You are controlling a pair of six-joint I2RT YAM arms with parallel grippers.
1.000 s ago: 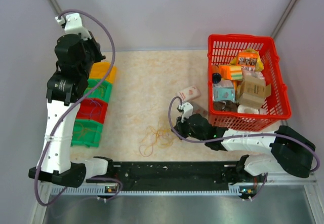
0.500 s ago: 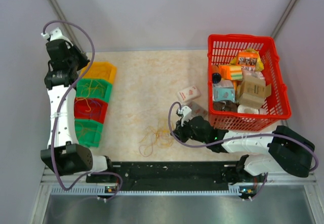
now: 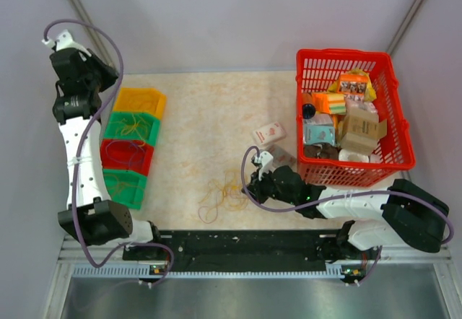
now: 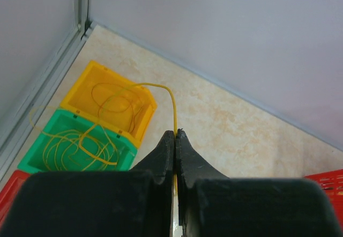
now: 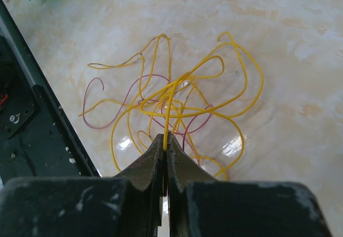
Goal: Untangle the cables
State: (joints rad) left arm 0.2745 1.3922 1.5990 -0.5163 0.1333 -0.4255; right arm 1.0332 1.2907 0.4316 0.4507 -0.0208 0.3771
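Observation:
The cables lie in a loose tangle of thin yellow and reddish strands on the table, just left of my right gripper. In the right wrist view that gripper is shut on one yellow strand that rises out of the tangle. My left gripper is held high over the far left corner. It is shut on a single yellow cable, which arcs back toward the yellow bin.
Four small bins stand in a row at the left: yellow, green, red, green, each holding sorted strands. A red basket of packages stands at the right, with a small carton beside it. A black rail runs along the near edge.
The left arm has swung from over the bins down and out to the far left corner, still gripping its yellow strand. The right gripper has barely shifted at the tangle.

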